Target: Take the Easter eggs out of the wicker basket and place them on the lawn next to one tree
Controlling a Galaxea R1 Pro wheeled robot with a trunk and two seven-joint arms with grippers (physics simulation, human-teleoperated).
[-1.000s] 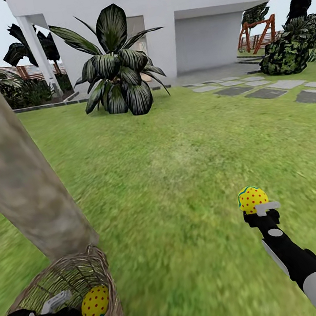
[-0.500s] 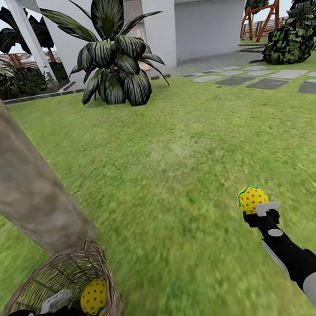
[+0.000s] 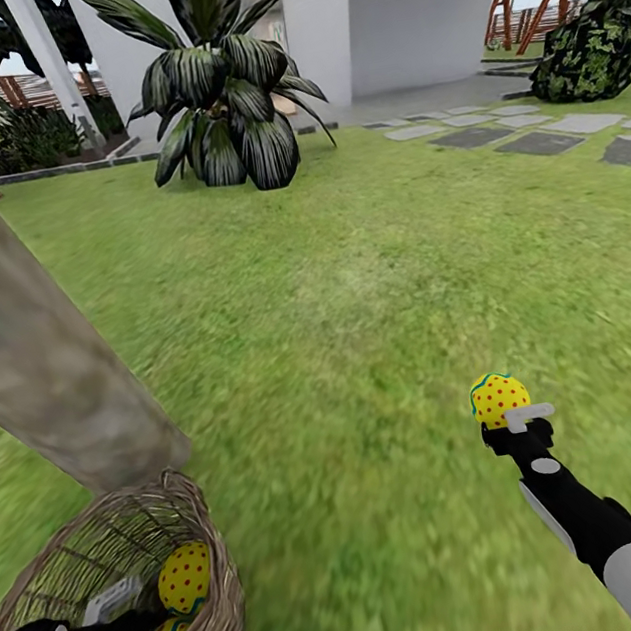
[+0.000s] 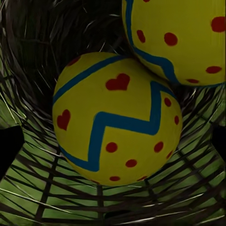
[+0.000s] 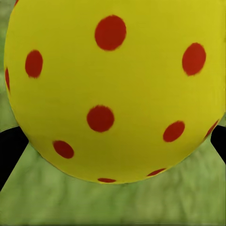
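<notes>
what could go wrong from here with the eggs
The right tool holds one Easter egg above the lawn, well away from the tree trunk; released here, it might not count as next to the tree. The left tool is inside the wicker basket beside two eggs; it could tip the basket.

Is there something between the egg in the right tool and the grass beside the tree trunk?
Nothing visible. The egg is held in the right tool over open lawn; the wicker basket stands against the tree trunk, the right-hand side is free.
</notes>
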